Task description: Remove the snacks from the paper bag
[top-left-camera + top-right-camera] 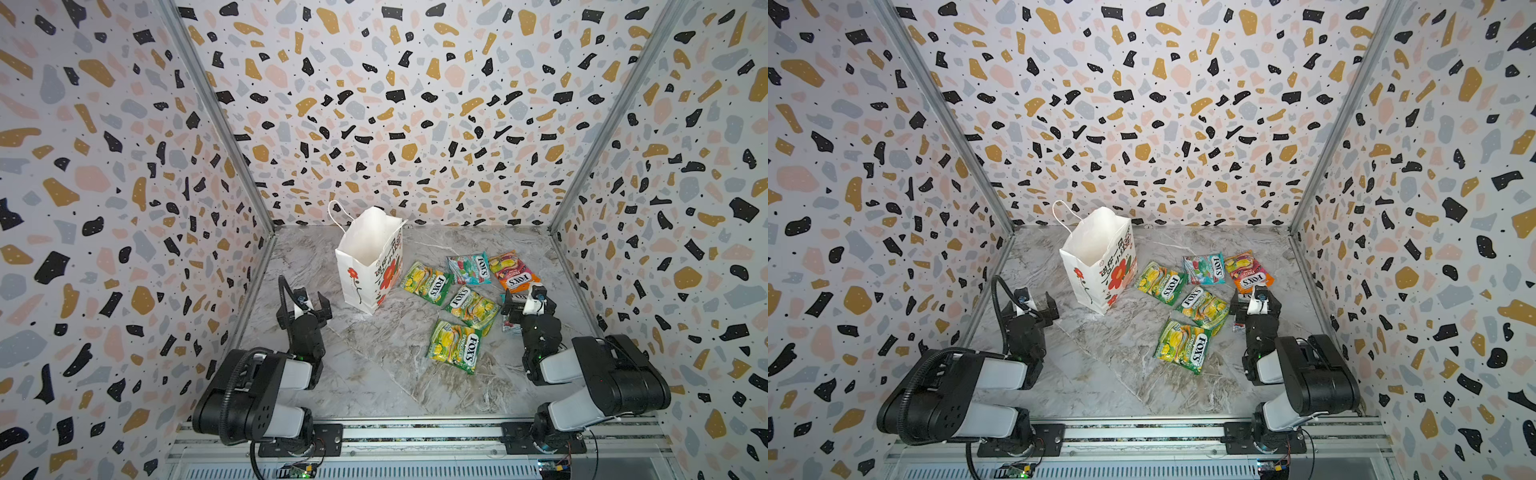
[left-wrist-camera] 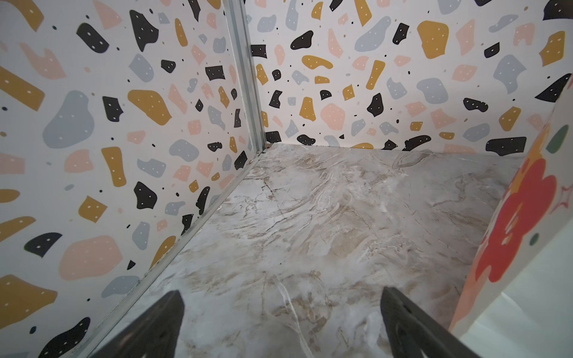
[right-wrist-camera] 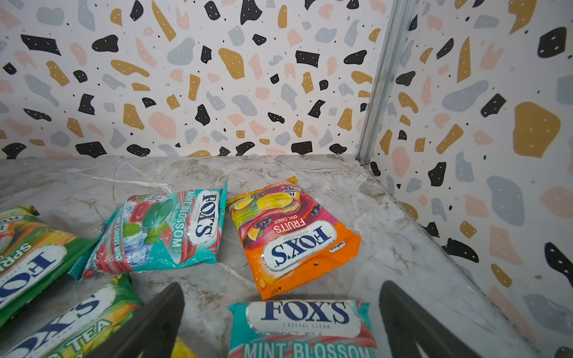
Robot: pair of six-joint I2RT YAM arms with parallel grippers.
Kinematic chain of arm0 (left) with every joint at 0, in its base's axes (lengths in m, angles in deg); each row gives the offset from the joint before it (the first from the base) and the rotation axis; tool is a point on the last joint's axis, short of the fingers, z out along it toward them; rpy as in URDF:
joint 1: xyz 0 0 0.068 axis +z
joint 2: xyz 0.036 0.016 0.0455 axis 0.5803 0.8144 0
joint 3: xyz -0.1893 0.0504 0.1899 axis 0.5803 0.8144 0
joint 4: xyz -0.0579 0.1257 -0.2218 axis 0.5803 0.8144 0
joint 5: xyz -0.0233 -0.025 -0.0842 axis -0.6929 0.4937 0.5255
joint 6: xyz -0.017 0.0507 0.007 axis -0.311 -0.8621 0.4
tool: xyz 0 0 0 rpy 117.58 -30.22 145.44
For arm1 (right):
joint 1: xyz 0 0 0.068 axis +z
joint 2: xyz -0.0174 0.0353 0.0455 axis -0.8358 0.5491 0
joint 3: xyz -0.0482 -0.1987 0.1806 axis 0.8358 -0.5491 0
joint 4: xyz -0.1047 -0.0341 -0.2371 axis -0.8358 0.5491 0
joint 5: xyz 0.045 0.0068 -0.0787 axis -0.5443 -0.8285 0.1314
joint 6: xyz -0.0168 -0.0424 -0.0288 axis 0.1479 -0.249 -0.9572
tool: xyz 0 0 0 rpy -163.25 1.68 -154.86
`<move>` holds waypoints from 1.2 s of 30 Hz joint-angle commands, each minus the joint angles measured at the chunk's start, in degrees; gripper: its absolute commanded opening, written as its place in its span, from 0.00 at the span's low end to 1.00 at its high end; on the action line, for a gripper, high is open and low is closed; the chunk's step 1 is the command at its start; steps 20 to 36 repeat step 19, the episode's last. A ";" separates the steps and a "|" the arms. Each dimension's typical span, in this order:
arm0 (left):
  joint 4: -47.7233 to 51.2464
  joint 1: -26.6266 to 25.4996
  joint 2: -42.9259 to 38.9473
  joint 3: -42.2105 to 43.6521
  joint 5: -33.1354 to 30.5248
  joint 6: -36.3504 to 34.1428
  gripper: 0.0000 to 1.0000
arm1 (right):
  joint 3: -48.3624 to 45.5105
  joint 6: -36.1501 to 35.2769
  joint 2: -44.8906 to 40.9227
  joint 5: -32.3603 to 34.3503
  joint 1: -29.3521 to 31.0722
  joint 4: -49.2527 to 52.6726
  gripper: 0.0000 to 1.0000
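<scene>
While upright, paper bag beside snacks.

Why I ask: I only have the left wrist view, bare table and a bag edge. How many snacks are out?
Observer: Six snacks lie on the table, all to the right of the paper bag in both top views.
Operator: Anything left inside?
Observer: The bag stands upright and open. What shows of its inside is plain white; its bottom is hidden.
Operator: Is the right hand holding one?
Observer: No. The right hand is open, with a teal snack lying between its fingers, ungripped.
</scene>
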 commanded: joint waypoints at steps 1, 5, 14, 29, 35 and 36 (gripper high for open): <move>-1.56 0.26 -0.38 -0.33 -0.69 1.11 1.00 | 0.32 0.12 -0.20 1.07 0.39 0.97 0.99; -1.65 0.26 -0.35 -0.28 -0.70 1.11 1.00 | 0.43 -0.04 -0.19 1.14 0.60 1.04 0.99; -1.66 0.26 -0.39 -0.28 -0.64 1.11 1.00 | 1.01 -0.76 -0.08 -1.40 0.59 2.08 0.99; -1.65 0.26 -0.36 -0.36 -0.65 1.11 1.00 | 0.30 -1.09 -0.32 -1.45 0.62 1.12 0.99; -1.65 0.26 -0.36 -0.36 -0.65 1.11 1.00 | 0.30 -1.09 -0.32 -1.45 0.62 1.12 0.99; -1.65 0.26 -0.36 -0.36 -0.65 1.11 1.00 | 0.30 -1.09 -0.32 -1.45 0.62 1.12 0.99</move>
